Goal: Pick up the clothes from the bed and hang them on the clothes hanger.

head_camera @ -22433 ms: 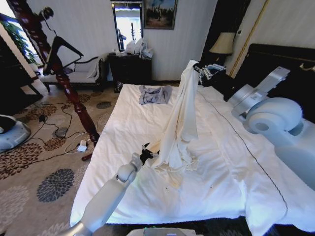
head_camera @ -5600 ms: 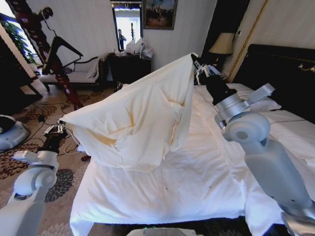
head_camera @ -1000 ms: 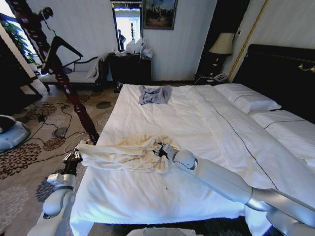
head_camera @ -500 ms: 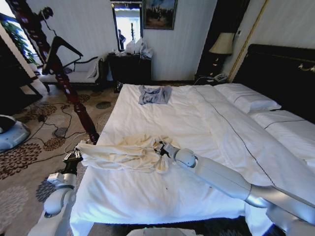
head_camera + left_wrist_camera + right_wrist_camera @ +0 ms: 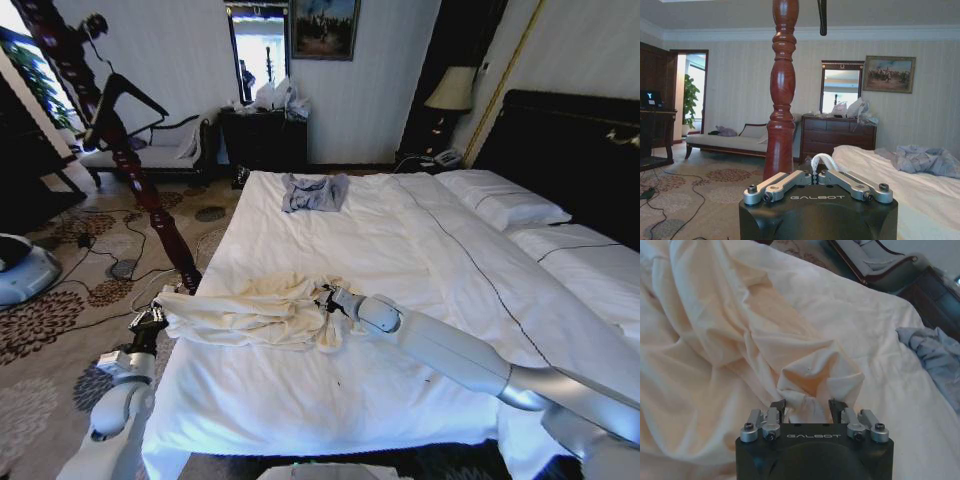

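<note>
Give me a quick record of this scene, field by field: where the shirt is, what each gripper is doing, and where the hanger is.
shirt: cream shirt, bunched on the bed near its left edge
right gripper: right gripper at the shirt's right end, fingers open around a fold of fabric
left gripper: left gripper at the shirt's left end beside the bed, shut on a pinch of cloth
hanger: black hanger by the wooden post, nothing on it
other garment: blue-grey garment at the far end of the bed

R arm outstretched, right hand point(image 5: 807, 410) spread open; L arm low, left hand point(image 5: 818, 176) pinched closed.
</note>
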Robot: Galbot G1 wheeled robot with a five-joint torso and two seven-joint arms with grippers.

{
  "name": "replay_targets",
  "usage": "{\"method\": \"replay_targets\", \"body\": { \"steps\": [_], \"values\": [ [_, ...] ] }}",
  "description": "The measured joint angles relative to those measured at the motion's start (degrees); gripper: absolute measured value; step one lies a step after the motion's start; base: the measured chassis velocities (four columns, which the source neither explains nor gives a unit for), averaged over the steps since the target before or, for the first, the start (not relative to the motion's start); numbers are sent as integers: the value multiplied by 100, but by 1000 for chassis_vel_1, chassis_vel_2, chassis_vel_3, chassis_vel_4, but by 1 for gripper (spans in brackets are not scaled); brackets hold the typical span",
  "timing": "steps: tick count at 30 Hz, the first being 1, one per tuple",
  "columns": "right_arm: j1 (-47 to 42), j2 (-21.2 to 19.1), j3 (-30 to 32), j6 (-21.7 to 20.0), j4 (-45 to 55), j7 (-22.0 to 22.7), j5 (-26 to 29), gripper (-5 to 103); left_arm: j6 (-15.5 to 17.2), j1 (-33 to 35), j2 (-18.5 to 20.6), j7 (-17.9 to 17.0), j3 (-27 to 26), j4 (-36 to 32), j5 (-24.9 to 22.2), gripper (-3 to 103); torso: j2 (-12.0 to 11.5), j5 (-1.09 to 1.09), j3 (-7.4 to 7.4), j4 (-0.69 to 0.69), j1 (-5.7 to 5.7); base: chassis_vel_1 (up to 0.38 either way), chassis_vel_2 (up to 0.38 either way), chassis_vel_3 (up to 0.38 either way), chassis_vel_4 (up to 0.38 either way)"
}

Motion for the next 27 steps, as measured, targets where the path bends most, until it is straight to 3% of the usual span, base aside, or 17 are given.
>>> {"method": "replay_targets", "body": {
  "steps": [15,27],
  "values": [
    [-139,-157,68,35,144,-402,-272,50,-13,40,-7,1,-24,-25,-31,1,0,0,0,-1,0,0,0,0,0],
    [-78,-178,57,500,-179,-784,-1013,50,-13,54,-72,1,2,-40,-21,1,0,0,0,0,0,0,0,0,0]
  ]
}}
